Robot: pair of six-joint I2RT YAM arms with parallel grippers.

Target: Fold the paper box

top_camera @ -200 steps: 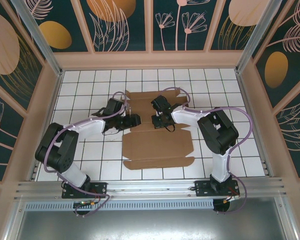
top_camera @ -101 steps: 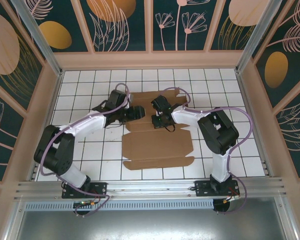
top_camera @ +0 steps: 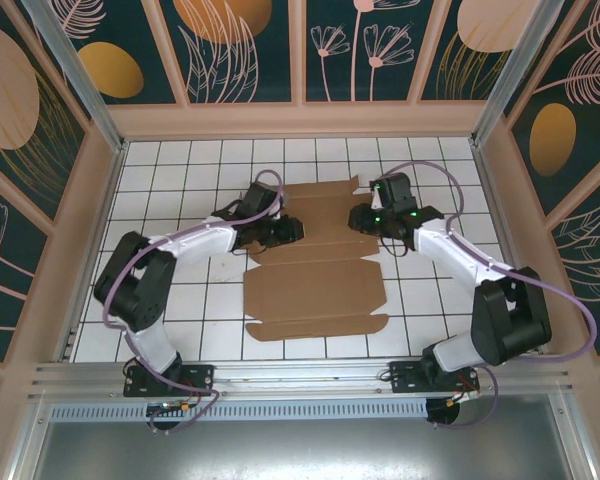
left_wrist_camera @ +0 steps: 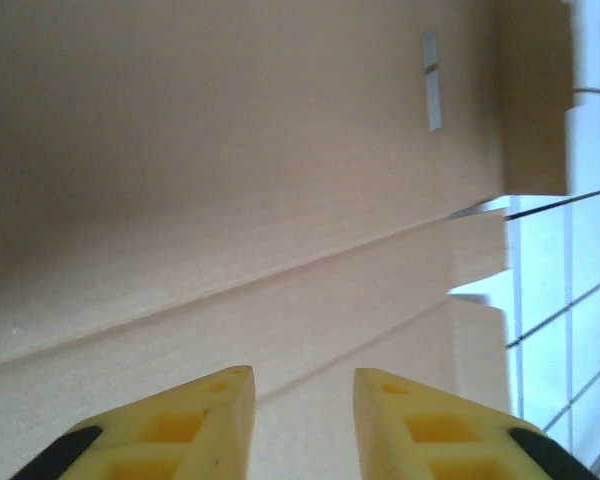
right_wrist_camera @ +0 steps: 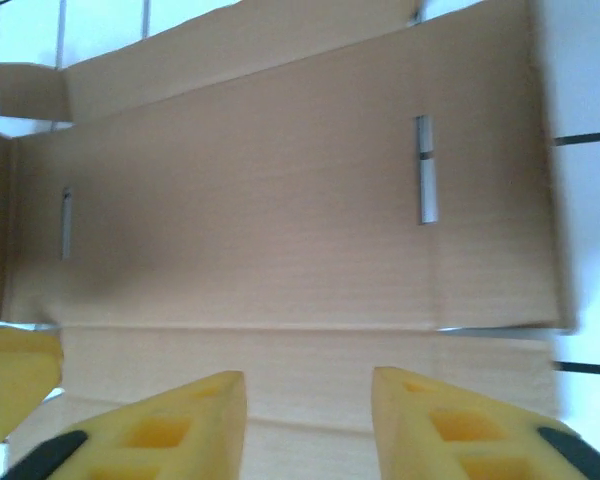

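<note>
White tiled table [top_camera: 430,315]; plain brown paper box [top_camera: 315,290] spread out.

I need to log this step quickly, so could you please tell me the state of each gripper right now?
Left gripper: open, holding nothing, above the paper box.
Right gripper: open, holding nothing.

free: near tiles [top_camera: 218,332] — open | blocked: left arm [top_camera: 195,243], right arm [top_camera: 460,255] flank paper box [top_camera: 315,290]
</note>
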